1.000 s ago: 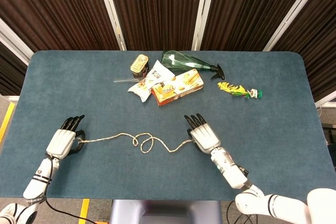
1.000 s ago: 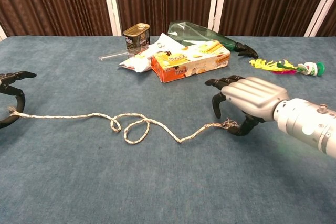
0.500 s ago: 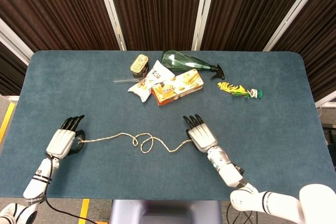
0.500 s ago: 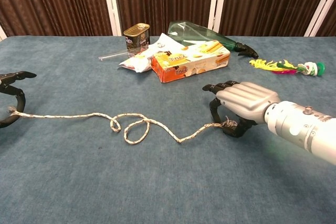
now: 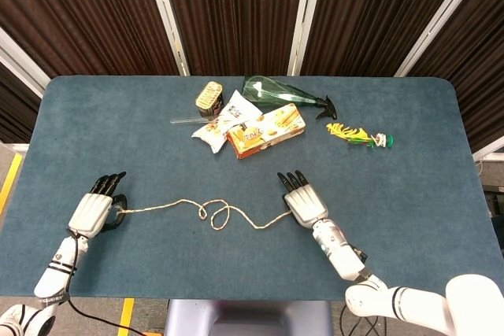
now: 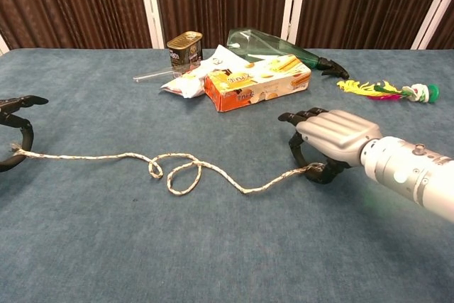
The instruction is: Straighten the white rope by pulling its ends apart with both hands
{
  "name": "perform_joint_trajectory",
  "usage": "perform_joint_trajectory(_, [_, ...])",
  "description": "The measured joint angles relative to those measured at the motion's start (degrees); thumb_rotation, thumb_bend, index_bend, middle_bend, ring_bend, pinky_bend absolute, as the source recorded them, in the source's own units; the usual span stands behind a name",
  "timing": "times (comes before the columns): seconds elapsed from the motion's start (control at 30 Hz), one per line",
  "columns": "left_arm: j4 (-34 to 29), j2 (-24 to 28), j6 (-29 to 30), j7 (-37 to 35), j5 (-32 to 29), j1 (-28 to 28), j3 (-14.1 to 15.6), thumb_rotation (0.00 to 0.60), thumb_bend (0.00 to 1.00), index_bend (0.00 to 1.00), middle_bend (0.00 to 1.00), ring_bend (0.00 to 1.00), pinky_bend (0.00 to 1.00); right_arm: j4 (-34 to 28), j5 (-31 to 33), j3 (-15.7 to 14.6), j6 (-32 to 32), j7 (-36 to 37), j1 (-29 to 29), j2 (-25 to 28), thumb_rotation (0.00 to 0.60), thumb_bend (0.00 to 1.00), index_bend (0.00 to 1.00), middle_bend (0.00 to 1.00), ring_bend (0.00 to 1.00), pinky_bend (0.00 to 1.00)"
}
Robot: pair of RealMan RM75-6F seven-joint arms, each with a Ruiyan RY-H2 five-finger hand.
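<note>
The white rope lies across the near half of the blue table, with two small loops near its middle. My left hand is at the rope's left end, which runs in between its curled dark fingers; in the chest view only those fingers show at the frame edge. My right hand covers the right end. The rope runs in under its palm between thumb and fingers, which close on it.
At the back middle lie a tin can, a white snack bag, a cracker box, a green bottle and a clear straw. A yellow-green toy lies back right.
My right hand moved slightly left, then back right with the rope's end in it, leaving the right stretch a little straighter. The left hand and the loops have barely moved.
</note>
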Motion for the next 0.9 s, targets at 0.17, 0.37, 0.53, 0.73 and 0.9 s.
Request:
perform_joint_trajectory(0.17, [-0.01,0.19,0.16,-0.03,-0.13,0.06,-0.14,0.6,0.44,0.59,0.0,0.0,0.07,-0.23,0.15,-0.17,0.8,0.53,-0.18,0.89,0.6,0.55,0.77,0.06,0.0,0.0])
perform_joint_trajectory(0.37, [0.18,0.31,0.17,0.04,-0.59,0.11,-0.52,0.6,0.44,0.58,0.0,0.0,0.07,-1.06,0.02,-0.38,1.83,1.49,-0.88,2.59,0.6,0.55,0.77,0.07,0.0,0.0])
perform_joint_trajectory(0.53, [0.77,1.08,0.93,0.35,-2.25,0.55,-2.03,0.6,0.44,0.59,0.0,0.0,0.07,-2.94,-0.1,-0.82,4.55,5.44,-3.92,8.64,0.6,0.56,0.77,0.07,0.0,0.0])
perform_joint_trajectory(0.73, [3.13,1.07,0.04,1.26,-4.3,1.06,-3.03,0.6,0.44,0.59,0.0,0.0,0.07,-2.97,-1.78,-2.65,8.21,14.1,-9.07,15.03,0.6,0.56,0.77,0.07,0.0,0.0])
perform_joint_trajectory(0.9, [3.58,1.48,-0.75,0.84,-4.85,1.46,-3.13,0.6,0.44,0.59,0.0,0.0,0.07,-1.18,-3.51,-4.21,10.66,21.16,-12.88,17.84,0.6,0.55,0.77,0.07,0.0,0.0])
